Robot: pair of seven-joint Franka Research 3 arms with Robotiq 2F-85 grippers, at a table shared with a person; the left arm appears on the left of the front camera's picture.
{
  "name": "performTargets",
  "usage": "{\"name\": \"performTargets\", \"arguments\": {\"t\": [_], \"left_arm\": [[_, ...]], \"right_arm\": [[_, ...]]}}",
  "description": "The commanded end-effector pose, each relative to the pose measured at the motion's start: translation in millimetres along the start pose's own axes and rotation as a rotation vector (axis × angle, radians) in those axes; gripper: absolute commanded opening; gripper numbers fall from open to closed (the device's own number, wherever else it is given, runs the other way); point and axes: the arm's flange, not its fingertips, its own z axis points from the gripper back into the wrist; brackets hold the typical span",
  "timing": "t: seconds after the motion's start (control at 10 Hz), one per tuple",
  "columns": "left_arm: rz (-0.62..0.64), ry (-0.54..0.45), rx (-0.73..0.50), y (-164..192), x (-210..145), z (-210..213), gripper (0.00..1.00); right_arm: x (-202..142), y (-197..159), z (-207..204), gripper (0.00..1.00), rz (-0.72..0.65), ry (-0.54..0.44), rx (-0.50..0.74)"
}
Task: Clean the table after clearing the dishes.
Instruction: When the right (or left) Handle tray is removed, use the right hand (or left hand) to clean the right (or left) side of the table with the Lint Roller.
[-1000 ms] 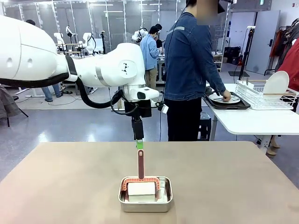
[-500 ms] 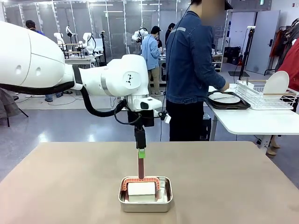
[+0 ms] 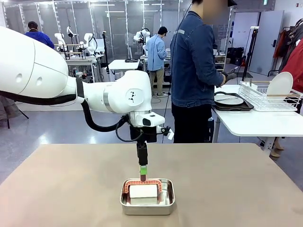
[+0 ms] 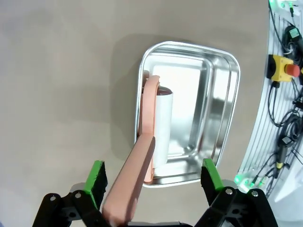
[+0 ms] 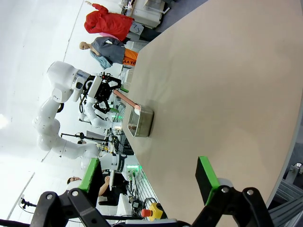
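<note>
The tan table (image 3: 71,189) carries a steel pan (image 3: 147,202) holding a pink-framed white roller (image 3: 143,191) with its handle standing up. My left gripper (image 3: 143,170) hangs straight down over that handle. In the left wrist view the left gripper (image 4: 154,170) is open, its green pads (image 4: 97,177) well apart on either side of the pink handle (image 4: 135,182) without touching it. My right gripper (image 5: 147,177) is open and empty above the table (image 5: 222,94). One of the dishes, a white plate (image 3: 228,100) on a dark tray (image 3: 233,107), lies on the white side table.
A person (image 3: 194,71) stands at the far side by the white side table (image 3: 255,124), which also holds a wire rack (image 3: 267,94) with a plate in it. The right wrist view shows the pan (image 5: 140,121) and the left arm farther off.
My left gripper has come down along the roller's handle towards the pan. The person has lifted a hand off the plate on the tray.
</note>
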Motion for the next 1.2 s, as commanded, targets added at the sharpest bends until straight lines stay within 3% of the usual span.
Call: {"name": "performTargets", "arguments": {"t": [0.0,0.1,0.2,0.3,0.5,0.6,0.7,1.1], "left_arm": [[-0.018,-0.019,-0.002,-10,-14,-3,0.89],[-0.010,-0.019,0.004,-10,-14,-1,0.43],[-0.011,-0.019,0.004,-9,-14,-1,0.32],[-0.015,-0.024,0.000,-9,-14,0,0.00],[-0.012,-0.028,0.002,-8,-14,0,0.00],[-0.009,-0.036,0.006,-7,-14,1,0.05],[-0.008,-0.038,0.008,-8,-15,3,0.00],[-0.003,-0.063,-0.008,-10,-16,14,0.00]], "right_arm": [[-1,4,-1,1.00,0.002,0.003,0.000],[-1,4,-1,1.00,0.002,0.003,0.000],[-1,4,-1,1.00,0.002,0.003,0.000],[-1,4,-1,1.00,0.002,0.003,0.000],[-1,4,-1,1.00,0.002,0.003,0.000],[-1,4,-1,1.00,0.002,0.003,0.000],[-1,4,-1,1.00,0.002,0.003,0.000],[-1,4,-1,1.00,0.002,0.003,0.000]]}}
